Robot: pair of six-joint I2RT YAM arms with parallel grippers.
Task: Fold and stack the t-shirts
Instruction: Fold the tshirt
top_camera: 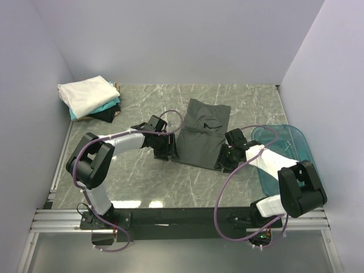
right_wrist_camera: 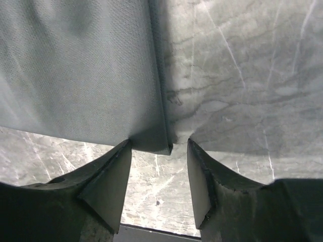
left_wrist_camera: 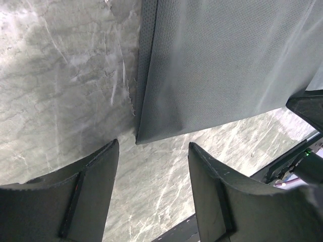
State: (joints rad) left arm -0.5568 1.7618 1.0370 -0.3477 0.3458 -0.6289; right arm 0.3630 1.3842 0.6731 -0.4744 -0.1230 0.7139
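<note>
A dark charcoal-grey t-shirt [top_camera: 202, 132] lies partly folded in the middle of the marble table. My left gripper [top_camera: 169, 149] is open and empty at its near left corner; the left wrist view shows that corner [left_wrist_camera: 146, 133] just beyond the gripper [left_wrist_camera: 154, 151], apart from the fingers [left_wrist_camera: 91, 186]. My right gripper [top_camera: 223, 161] is open at the near right corner; in the right wrist view the corner [right_wrist_camera: 161, 143] sits at the gripper's mouth [right_wrist_camera: 159, 148], ungripped. A stack of folded shirts, white [top_camera: 86, 94] over teal [top_camera: 108, 105] over black [top_camera: 105, 115], lies far left.
A translucent blue plastic tub [top_camera: 284, 149] stands at the right, under my right arm. Grey walls enclose the table on three sides. A metal rail [top_camera: 170, 219] runs along the near edge by the arm bases.
</note>
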